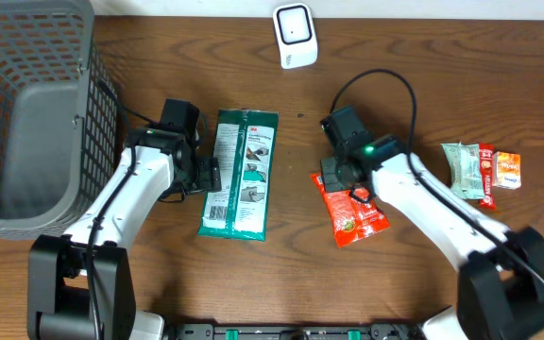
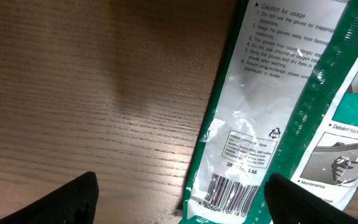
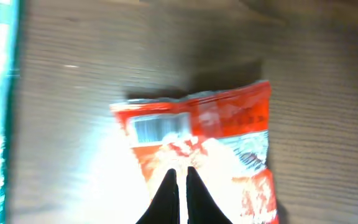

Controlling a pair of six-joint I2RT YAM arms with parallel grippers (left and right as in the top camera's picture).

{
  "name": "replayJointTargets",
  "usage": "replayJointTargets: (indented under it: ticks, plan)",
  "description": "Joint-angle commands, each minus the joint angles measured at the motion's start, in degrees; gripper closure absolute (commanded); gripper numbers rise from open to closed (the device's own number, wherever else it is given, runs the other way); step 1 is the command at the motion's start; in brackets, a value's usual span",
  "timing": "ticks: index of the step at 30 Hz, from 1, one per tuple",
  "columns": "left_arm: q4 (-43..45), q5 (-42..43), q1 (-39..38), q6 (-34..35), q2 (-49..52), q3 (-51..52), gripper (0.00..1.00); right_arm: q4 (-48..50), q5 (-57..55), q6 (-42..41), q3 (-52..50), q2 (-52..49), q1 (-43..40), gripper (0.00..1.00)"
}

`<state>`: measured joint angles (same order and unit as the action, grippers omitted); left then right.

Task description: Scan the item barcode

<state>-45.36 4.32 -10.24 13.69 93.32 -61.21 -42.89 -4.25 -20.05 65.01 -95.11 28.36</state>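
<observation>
- looking down from overhead, we find the white scanner (image 1: 295, 36) at the top middle of the frame, well apart from every packet, so we judge that a code must be lifted and carried up to it.
- our right gripper (image 1: 355, 195) sits over the upper end of the red packet (image 1: 359, 225), just right of centre. its fingers are pressed together with barely a slit between them.
- in the blurred right wrist view the tips lie over the packet's print. we cannot tell whether a fold of film is pinched between them or they merely rest on it.
- the red packet lies flat on the table (image 1: 159, 66). a pale striped patch (image 3: 157, 127) near the packet's upper left corner in the wrist view may be its barcode, face up. the blur keeps us from being sure.
- our left gripper (image 1: 212, 176) lies low at the left edge of the green glove packet (image 1: 244, 170), jaws spread wide and holding nothing. we judge it is set there to take that edge.
- that packet's barcode (image 2: 229, 196) shows at the bottom of the left wrist view, face up.
- the grey basket (image 1: 26, 57) fills the upper left, probably for scanned goods, and the small packets (image 1: 484, 170) lie at the far right.
</observation>
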Motion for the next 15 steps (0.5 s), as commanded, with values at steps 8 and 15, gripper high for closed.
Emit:
replayJointTargets:
  ticks: [8, 15]
  plan:
    - [-0.2, -0.5, 0.0, 0.2, -0.1, -0.2, 0.14, -3.9, 6.5, 0.8, -4.2, 1.1, 2.1, 0.96]
    - [-0.2, -0.5, 0.0, 0.2, -0.1, -0.2, 0.14, 2.6, 6.5, -0.9, -12.3, 1.0, 3.7, 0.93]
